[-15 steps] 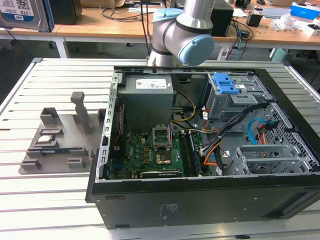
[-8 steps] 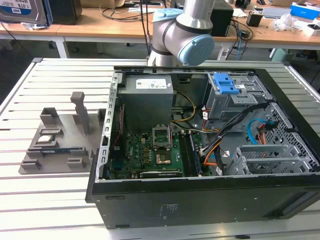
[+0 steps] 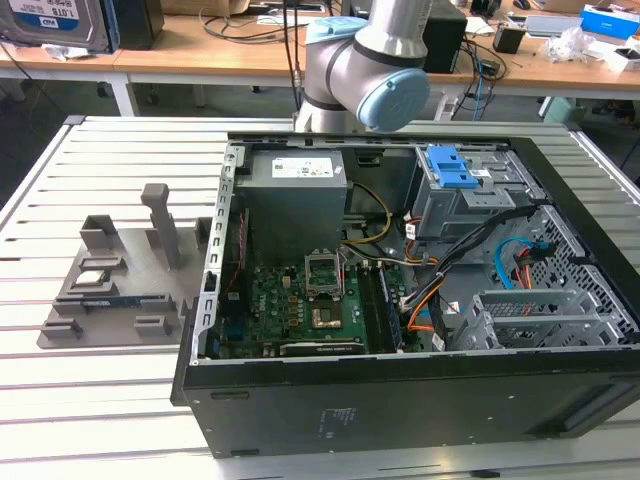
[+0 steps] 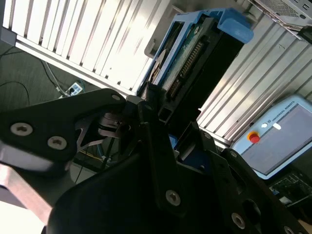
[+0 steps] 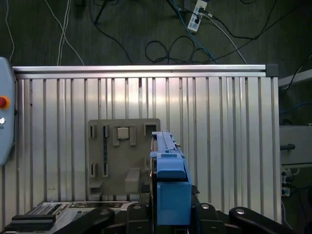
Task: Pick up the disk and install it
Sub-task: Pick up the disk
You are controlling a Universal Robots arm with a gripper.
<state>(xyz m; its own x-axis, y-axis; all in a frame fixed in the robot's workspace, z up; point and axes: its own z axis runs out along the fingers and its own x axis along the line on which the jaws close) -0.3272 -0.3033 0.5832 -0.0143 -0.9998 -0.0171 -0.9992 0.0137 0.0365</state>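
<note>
My gripper is shut on the disk, which I see edge-on with its bright blue frame toward the camera. In the second wrist view the disk sticks out past the black fingers, showing its connector edge and blue frame. The gripper hangs high above the slatted metal table, over the edge of the grey fixture plate. In the exterior view the arm stands behind the open computer case.
The case's drive bay with a blue latch plate sits at the far right corner, with cables below it. The grey fixture plate lies on the exterior view's left. A teach pendant rests beside the table. Cables cross the floor.
</note>
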